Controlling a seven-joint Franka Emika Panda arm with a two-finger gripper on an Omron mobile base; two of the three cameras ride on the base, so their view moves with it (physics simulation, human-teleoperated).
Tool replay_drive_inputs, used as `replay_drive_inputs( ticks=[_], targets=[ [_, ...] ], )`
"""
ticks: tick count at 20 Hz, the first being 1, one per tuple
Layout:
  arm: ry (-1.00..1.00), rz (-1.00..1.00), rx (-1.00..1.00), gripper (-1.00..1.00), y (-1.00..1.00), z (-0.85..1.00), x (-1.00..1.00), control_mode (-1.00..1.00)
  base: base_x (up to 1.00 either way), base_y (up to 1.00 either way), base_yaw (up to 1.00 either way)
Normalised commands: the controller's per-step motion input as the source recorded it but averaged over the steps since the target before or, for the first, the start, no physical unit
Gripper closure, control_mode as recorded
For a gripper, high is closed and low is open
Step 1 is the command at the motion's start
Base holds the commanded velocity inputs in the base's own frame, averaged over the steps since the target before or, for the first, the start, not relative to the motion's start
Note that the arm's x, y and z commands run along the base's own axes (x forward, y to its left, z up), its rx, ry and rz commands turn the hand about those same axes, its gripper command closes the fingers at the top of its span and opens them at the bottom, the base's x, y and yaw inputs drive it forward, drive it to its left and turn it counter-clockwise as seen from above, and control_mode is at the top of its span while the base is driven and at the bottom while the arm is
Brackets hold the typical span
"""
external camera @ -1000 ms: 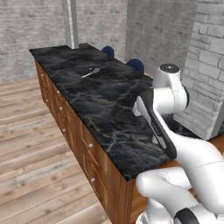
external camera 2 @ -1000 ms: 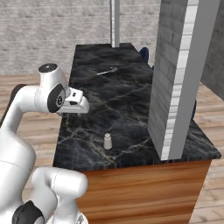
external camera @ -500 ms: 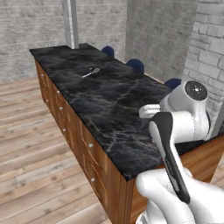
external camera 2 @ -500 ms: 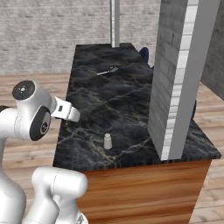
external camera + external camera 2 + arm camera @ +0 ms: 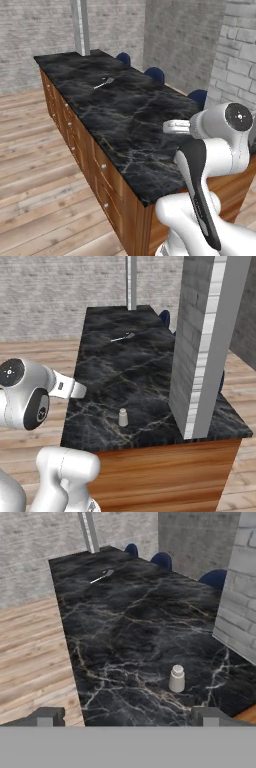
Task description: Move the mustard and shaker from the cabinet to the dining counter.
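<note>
Shaker (image 5: 176, 678): upright on our dining counter (image 5: 135, 622), delivered, near the brick pillar (image 5: 205, 341).
Gripper (image 5: 127, 717): we hold it fully open, empty.
Mustard: we judge it pending.

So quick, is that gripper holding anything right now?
Gripper: open, holding nothing; the shaker stands free on the dining counter.

Light is even and soft, with no visible source. The dining counter (image 5: 135, 381) shows faint sheen on its marble veins, no glare. A weak shadow sits beside the shaker (image 5: 176, 678). Rendering is slightly soft and blocky, without edge distortion.
</note>
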Motion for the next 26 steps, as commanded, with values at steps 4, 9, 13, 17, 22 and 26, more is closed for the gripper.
replay_drive_inputs(
  ticks=[4,9,13,17,22,26],
  targets=[
    [0.0,0.0,0.0,-1.0,0.0,0.0,0.0,-1.0,0.0,0.0,0.0],
    [0.01,0.0,0.0,-1.0,0.0,0.0,-0.12,1.0,-0.13,0.06,0.01],
    [0.0,0.0,0.0,-1.0,0.0,0.0,0.0,1.0,-1.0,0.74,0.48],
    [0.0,0.0,0.0,-1.0,0.0,0.0,0.0,1.0,-0.79,1.0,0.77],
    [0.0,0.0,0.0,-1.0,0.0,0.0,0.0,1.0,-0.51,0.79,0.91],
    [0.0,0.0,0.0,-1.0,0.0,0.0,0.0,1.0,-0.23,0.3,1.0]
  ],
)
